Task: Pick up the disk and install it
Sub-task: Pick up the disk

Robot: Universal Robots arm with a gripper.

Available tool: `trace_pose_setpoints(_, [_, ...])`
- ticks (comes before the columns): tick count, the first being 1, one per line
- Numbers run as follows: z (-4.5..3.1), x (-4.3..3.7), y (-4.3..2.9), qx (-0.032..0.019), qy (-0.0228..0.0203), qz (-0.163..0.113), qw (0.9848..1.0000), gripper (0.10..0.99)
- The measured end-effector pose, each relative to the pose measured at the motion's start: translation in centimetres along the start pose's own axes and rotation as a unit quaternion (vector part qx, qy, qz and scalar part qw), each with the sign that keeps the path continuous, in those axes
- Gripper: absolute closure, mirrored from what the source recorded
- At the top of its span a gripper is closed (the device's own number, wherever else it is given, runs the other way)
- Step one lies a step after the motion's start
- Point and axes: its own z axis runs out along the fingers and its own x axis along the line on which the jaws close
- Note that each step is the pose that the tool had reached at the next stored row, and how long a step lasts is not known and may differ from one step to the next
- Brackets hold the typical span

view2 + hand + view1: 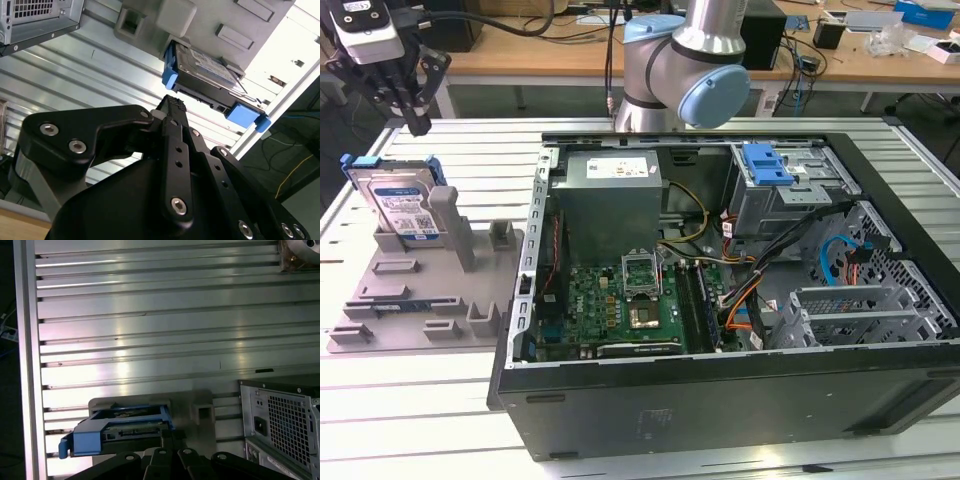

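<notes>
The disk (405, 205) stands on edge in a slot at the back of a grey holder (420, 295), at the exterior view's left. It is silver-grey with a white-and-blue label and blue side rails. My gripper (418, 122) hangs just above and behind it, apart from it, fingers drawn together to a point with nothing between them. In both wrist views the disk (207, 72) (122, 430) sits just beyond the dark fingertips (173, 104), blue rails at each end.
An open computer case (720, 410) lies to the exterior view's right of the holder, with a grey power-supply box (610, 195), a motherboard (620, 300) and a drive cage carrying a blue clip (767, 165). All rest on a ribbed aluminium table (150, 340).
</notes>
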Motion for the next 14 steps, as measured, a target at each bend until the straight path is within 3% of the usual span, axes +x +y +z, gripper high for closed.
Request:
trace_pose_setpoints(5, [0.0,0.0,0.0,0.0,0.0001,0.0,1.0,0.98])
trace_pose_setpoints(7, [0.02,0.01,-0.01,-0.0006,0.0027,-0.025,0.9997,0.98])
trace_pose_setpoints(11, [0.05,0.01,-0.01,-0.0017,0.0078,-0.079,0.9968,0.98])
trace_pose_setpoints(14, [0.08,0.01,-0.01,-0.0025,0.0119,-0.115,0.9933,0.98])
